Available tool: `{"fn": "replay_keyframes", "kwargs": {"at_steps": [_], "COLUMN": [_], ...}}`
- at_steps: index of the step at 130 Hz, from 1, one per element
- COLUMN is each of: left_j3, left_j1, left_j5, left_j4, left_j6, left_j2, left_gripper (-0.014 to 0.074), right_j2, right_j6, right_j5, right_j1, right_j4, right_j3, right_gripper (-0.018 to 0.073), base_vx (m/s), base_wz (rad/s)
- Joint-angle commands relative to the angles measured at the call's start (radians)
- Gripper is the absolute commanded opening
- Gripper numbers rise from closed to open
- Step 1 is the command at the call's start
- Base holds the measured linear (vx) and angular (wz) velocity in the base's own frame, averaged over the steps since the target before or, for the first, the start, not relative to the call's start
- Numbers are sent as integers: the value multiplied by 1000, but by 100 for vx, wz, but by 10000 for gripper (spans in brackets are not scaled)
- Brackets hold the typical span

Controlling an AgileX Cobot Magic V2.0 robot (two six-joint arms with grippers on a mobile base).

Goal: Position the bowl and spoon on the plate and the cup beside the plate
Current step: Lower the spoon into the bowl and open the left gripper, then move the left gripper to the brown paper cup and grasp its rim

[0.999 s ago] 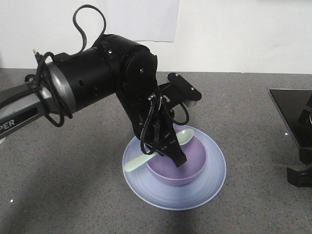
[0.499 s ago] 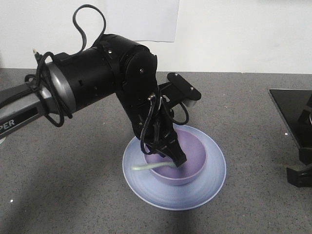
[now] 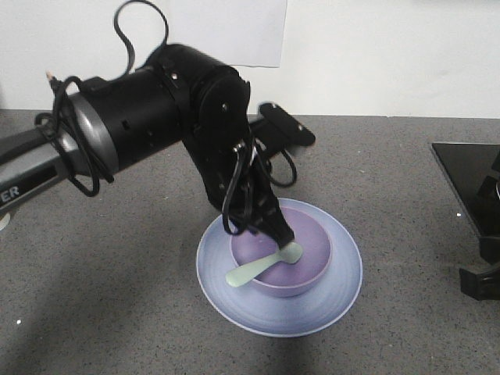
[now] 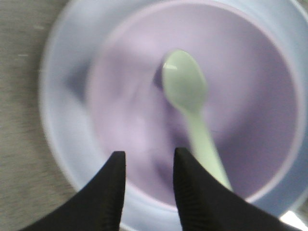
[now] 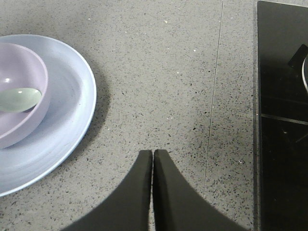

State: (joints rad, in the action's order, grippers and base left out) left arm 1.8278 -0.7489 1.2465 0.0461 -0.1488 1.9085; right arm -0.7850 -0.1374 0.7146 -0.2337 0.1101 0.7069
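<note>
The left claw [image 4: 147, 185] hung spread, empty; just beyond its tips the spoon [image 4: 185, 91] lay in the bowl [image 4: 260, 96] on the plate [image 4: 60, 120]. Light, stiff, slick plastic, I'd guess: best pinched by its flat handle. The right claw [image 5: 153, 163] was pressed together.

Grey speckled countertop [image 3: 94, 312]; white wall [image 3: 391, 55] behind; black panel [image 5: 281, 144] alongside.
</note>
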Motion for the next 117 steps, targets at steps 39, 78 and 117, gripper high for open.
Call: {"fn": "replay_keyframes", "kwargs": {"at_steps": [39, 78, 117], "left_j3": [137, 136, 79], "left_j1": [231, 593, 844], "left_j5": [14, 11, -36], "left_j4": [220, 220, 167], "left_j6": [149, 181, 216], "left_j2": [-149, -281, -297], "left_gripper": [251, 251, 251], "right_j2": [6, 6, 6], "right_j6": [-1, -1, -1], "right_j5": [-60, -60, -60], "right_j1": [2, 2, 2], "right_j4": [12, 12, 12], "right_j3": [25, 25, 25], "right_gripper": [-8, -8, -8], "base_vx": [0, 0, 0], "base_wz": [0, 0, 0]}}
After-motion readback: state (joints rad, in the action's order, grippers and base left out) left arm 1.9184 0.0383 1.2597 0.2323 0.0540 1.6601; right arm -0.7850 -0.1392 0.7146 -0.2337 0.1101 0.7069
